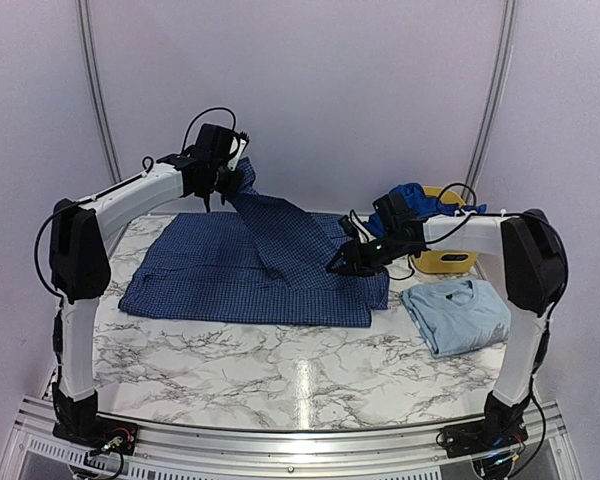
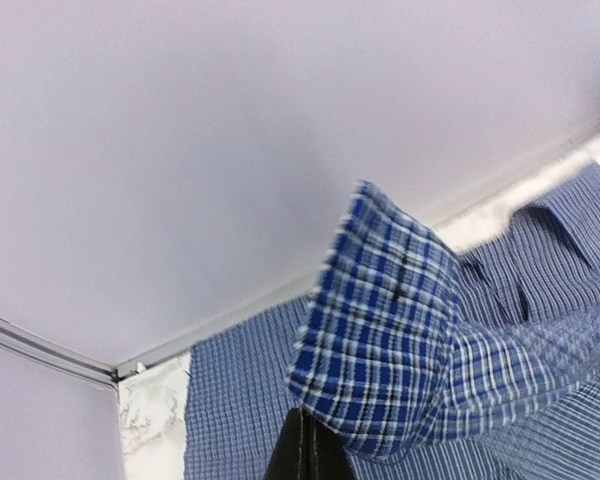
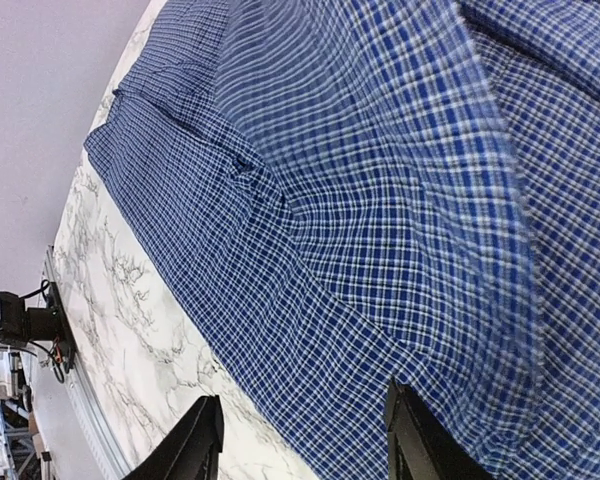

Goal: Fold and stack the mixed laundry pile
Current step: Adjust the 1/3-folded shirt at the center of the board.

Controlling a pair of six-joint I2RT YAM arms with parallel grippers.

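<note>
At the upper left of the overhead view, the left gripper (image 1: 230, 172) is pressed together on the cuff (image 2: 380, 320) of the navy-and-white check shirt (image 1: 250, 270). It holds that sleeve raised, so the cloth runs as a taut band down and to the right onto the shirt's body. The rest of the shirt lies spread flat across the middle of the marble table (image 1: 280, 365).

Right of centre, the right gripper (image 1: 342, 264) sits low at the shirt's right side. Its wrist view shows its two fingers (image 3: 195, 440) spread apart over the edge of the checked cloth, clamping nothing.

Further right, a sky-blue T-shirt (image 1: 458, 315) lies folded on the table, apart from the check shirt. Behind it stands a yellow basket (image 1: 442, 260), with a royal-blue piece (image 1: 412, 192) showing above it, partly hidden by the right arm.
</note>
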